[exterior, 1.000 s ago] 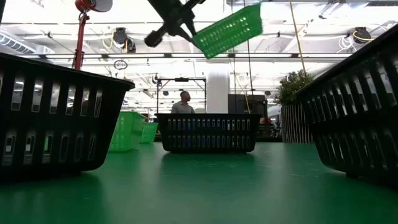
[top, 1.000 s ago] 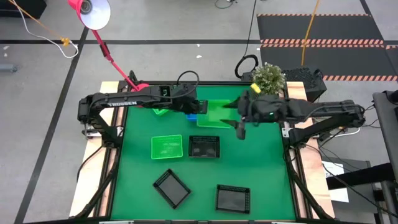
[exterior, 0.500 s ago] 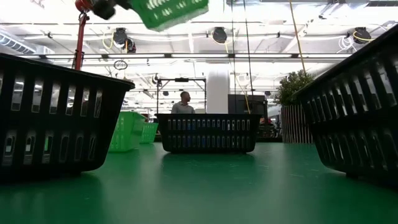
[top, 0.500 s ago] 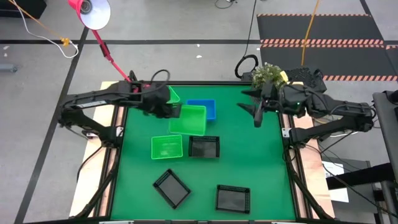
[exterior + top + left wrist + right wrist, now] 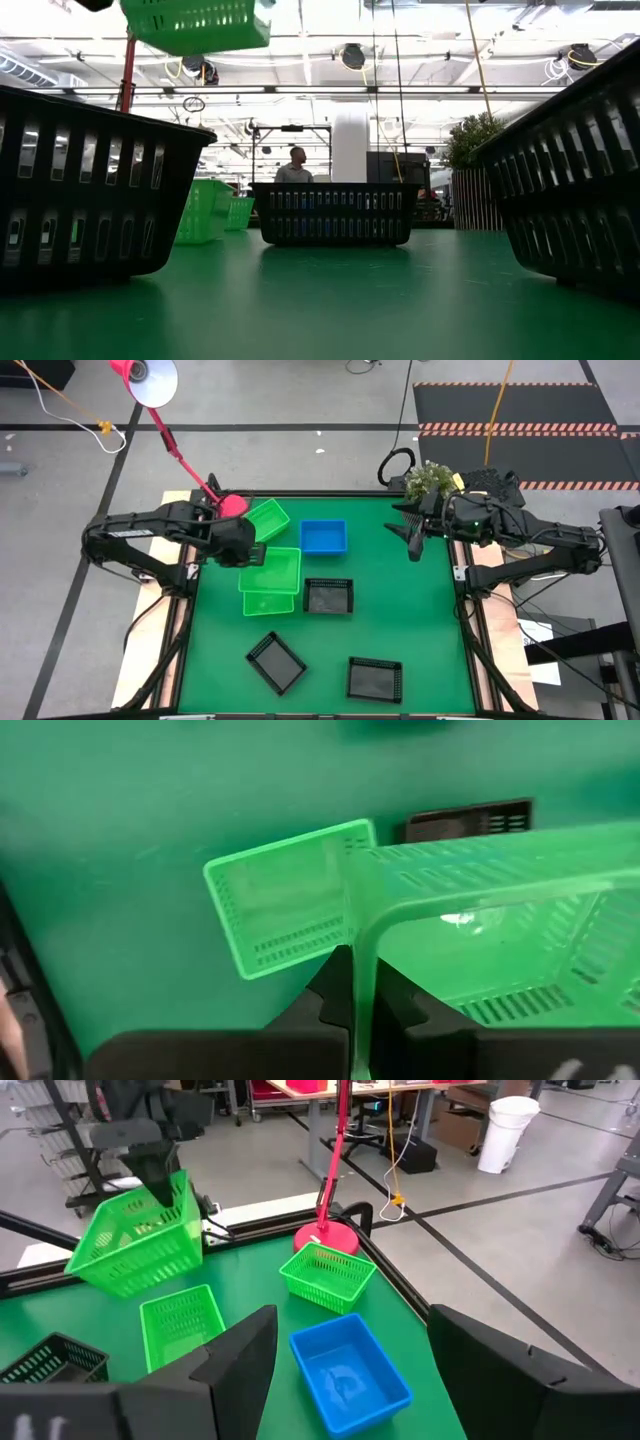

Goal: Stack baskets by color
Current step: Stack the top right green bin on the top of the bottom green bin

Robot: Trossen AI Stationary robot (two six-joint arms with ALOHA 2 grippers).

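Observation:
My left gripper (image 5: 250, 552) is shut on a bright green basket (image 5: 274, 568) and carries it in the air over the table's left half. That basket hangs above a second green basket (image 5: 267, 600) lying flat on the mat. A third green basket (image 5: 266, 520) sits at the far left by the pink lamp base. A blue basket (image 5: 324, 537) stands at the far middle. Three black mesh baskets (image 5: 328, 596) (image 5: 277, 662) (image 5: 375, 679) lie toward the near side. My right gripper (image 5: 412, 546) hovers open at the far right, holding nothing. My left gripper pinches one side wall of the green basket at its rim (image 5: 360, 955), one finger inside the basket and one outside. The fingers come from above, slanting down. The basket is lifted clear of the table and hangs tilted (image 5: 135, 1245) below the gripper.
A pink lamp base (image 5: 231, 504) with its slanting stem stands at the far left corner. A small potted plant (image 5: 432, 482) sits at the far right corner. Bare green mat lies on the right half between the blue basket and my right arm.
My left gripper has carried the green basket from over the blue basket toward the table's left and near side, turning it, so that it now hangs over the lying green basket. The blue basket has come into view. My right gripper has drawn back toward the right edge, still open.

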